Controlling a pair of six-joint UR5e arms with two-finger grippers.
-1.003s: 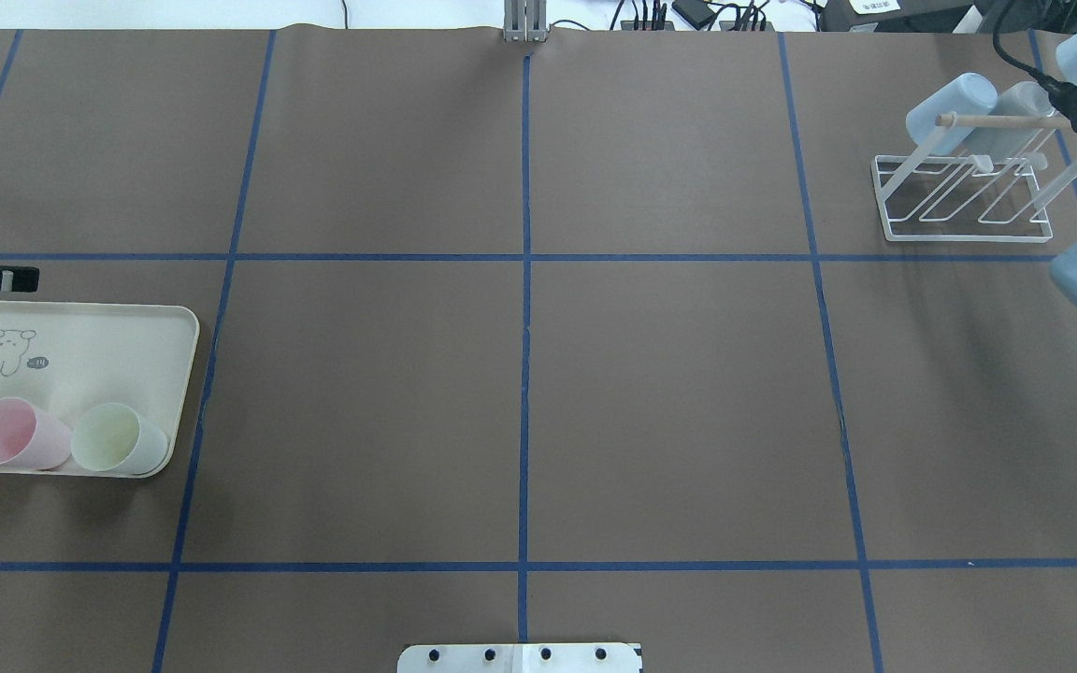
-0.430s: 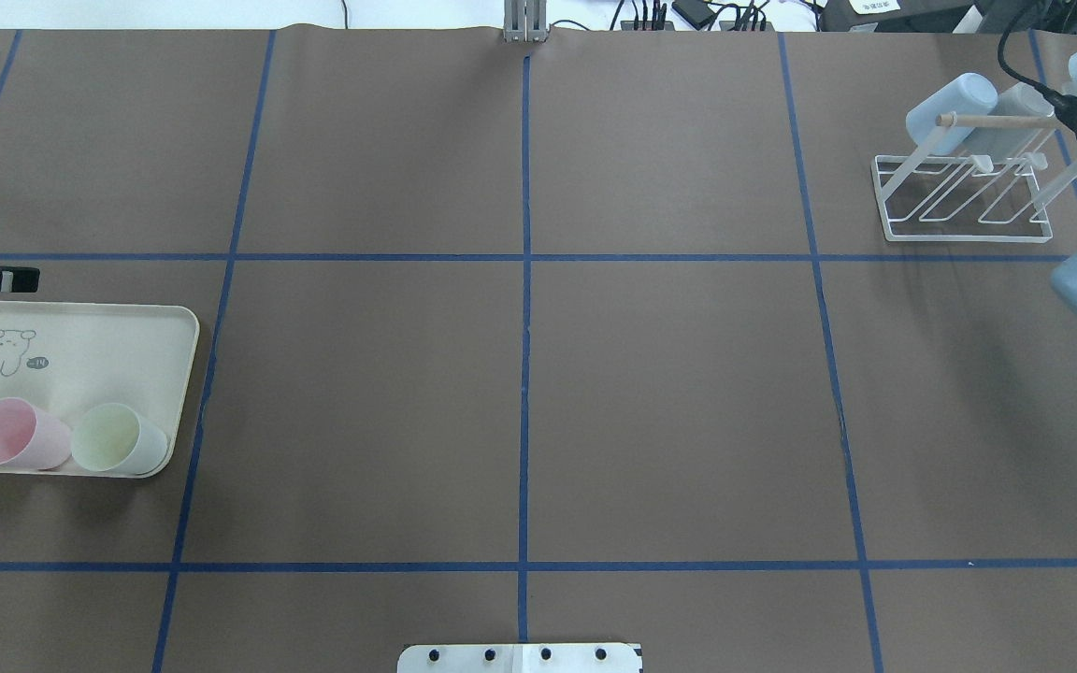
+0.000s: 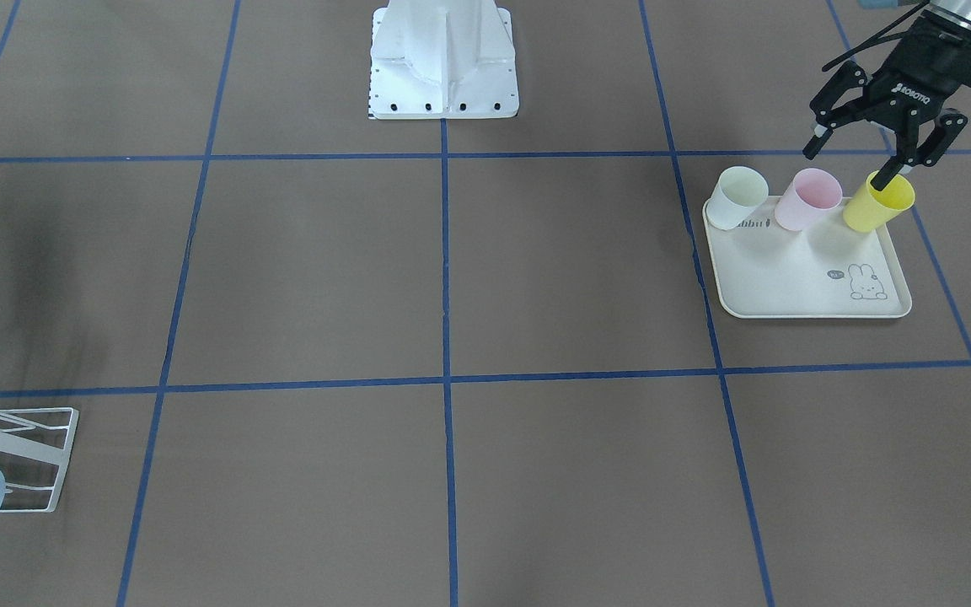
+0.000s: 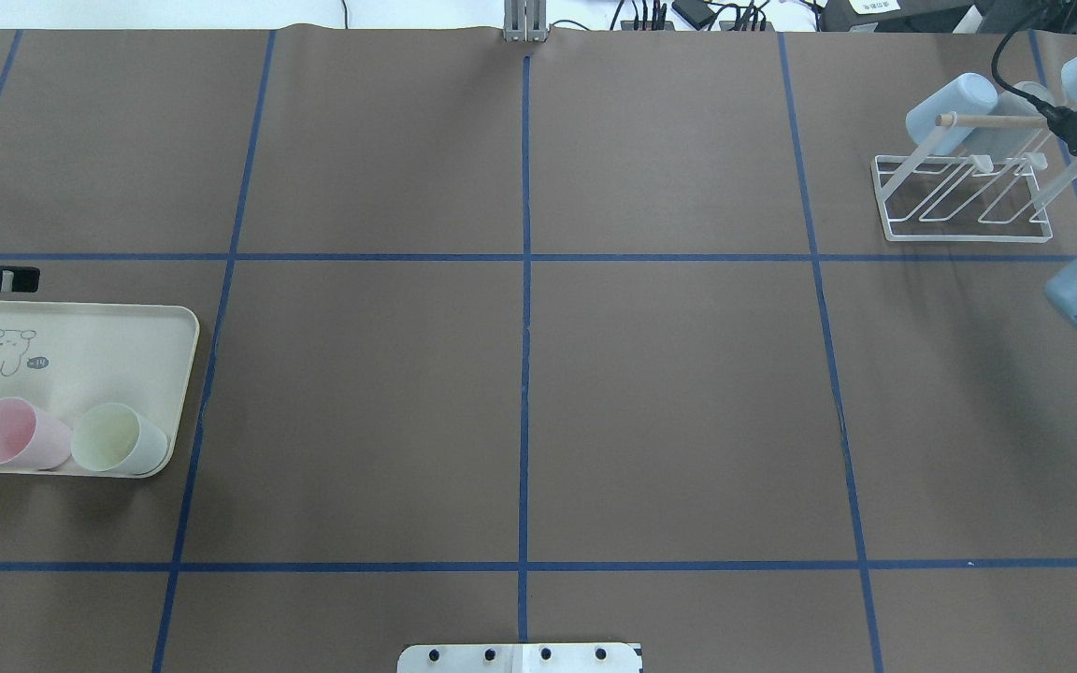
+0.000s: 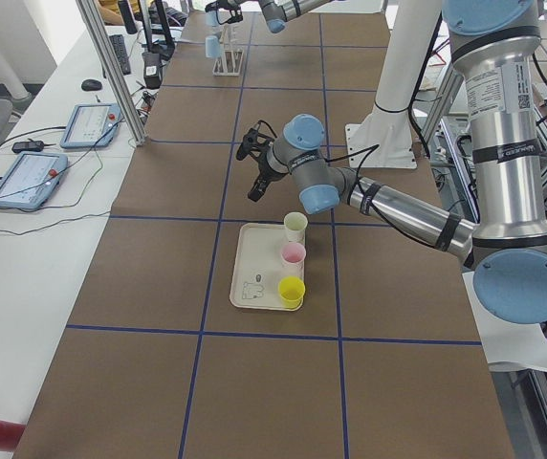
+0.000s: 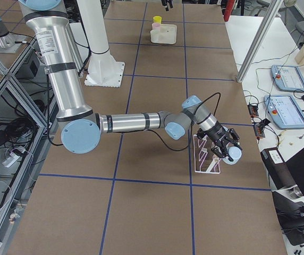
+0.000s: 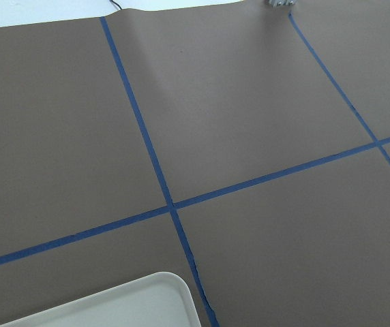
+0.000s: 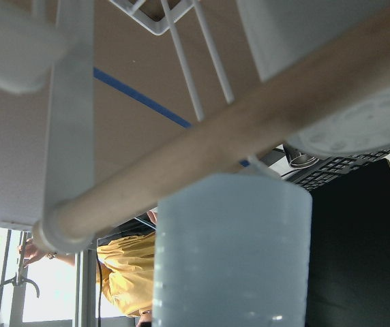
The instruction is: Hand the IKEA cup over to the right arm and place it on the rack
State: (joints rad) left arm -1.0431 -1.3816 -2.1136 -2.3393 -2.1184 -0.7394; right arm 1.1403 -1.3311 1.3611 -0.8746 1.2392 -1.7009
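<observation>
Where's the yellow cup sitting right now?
In the front-facing view, the yellow cup sits at the right, on the cream tray's edge nearest the robot, right beside the pink cup.

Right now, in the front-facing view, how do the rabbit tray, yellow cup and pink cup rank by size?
Largest: rabbit tray.
Then yellow cup and pink cup, which look alike in size; I would not rank them.

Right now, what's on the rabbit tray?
Three cups in a row on the tray: white cup, pink cup, yellow cup. Elsewhere only the rabbit print. The floor beneath them is covered.
</observation>
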